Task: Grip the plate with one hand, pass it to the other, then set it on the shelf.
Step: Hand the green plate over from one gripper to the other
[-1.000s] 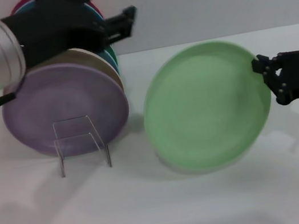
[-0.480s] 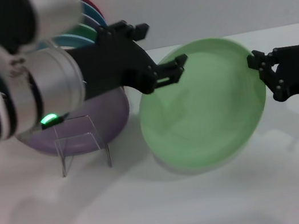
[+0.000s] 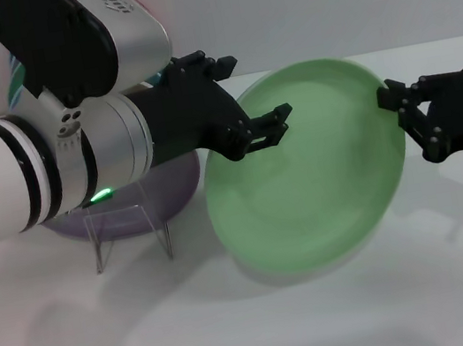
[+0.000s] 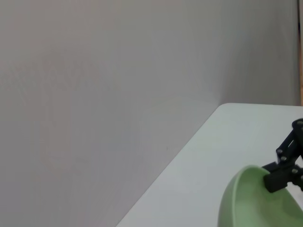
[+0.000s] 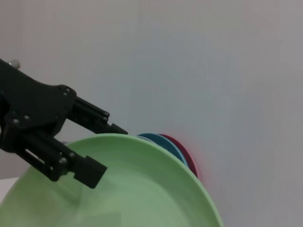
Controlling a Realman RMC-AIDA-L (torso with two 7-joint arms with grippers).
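Note:
The light-green plate (image 3: 305, 182) hangs tilted above the white table, with its face toward me. My right gripper (image 3: 397, 106) is shut on its right rim; the left wrist view shows this grip (image 4: 283, 166) on the plate (image 4: 251, 205). My left gripper (image 3: 279, 126), on the silver arm with the green ring, is open at the plate's upper-left rim. In the right wrist view the left gripper (image 5: 109, 151) has one finger in front of the plate (image 5: 142, 194) and one behind it. The wire shelf (image 3: 123, 221) stands on the table at the left, below the left arm.
A lilac plate (image 3: 171, 188) leans behind the wire shelf, mostly hidden by my left arm. Teal (image 5: 163, 142) and red (image 5: 189, 158) plates from the stack behind show past the green rim. The white table (image 3: 268, 328) runs back to a grey wall.
My left arm has swung right from the plate stack to the green plate, and its jaws now straddle the upper-left rim. The plate has shifted slightly left in the right gripper.

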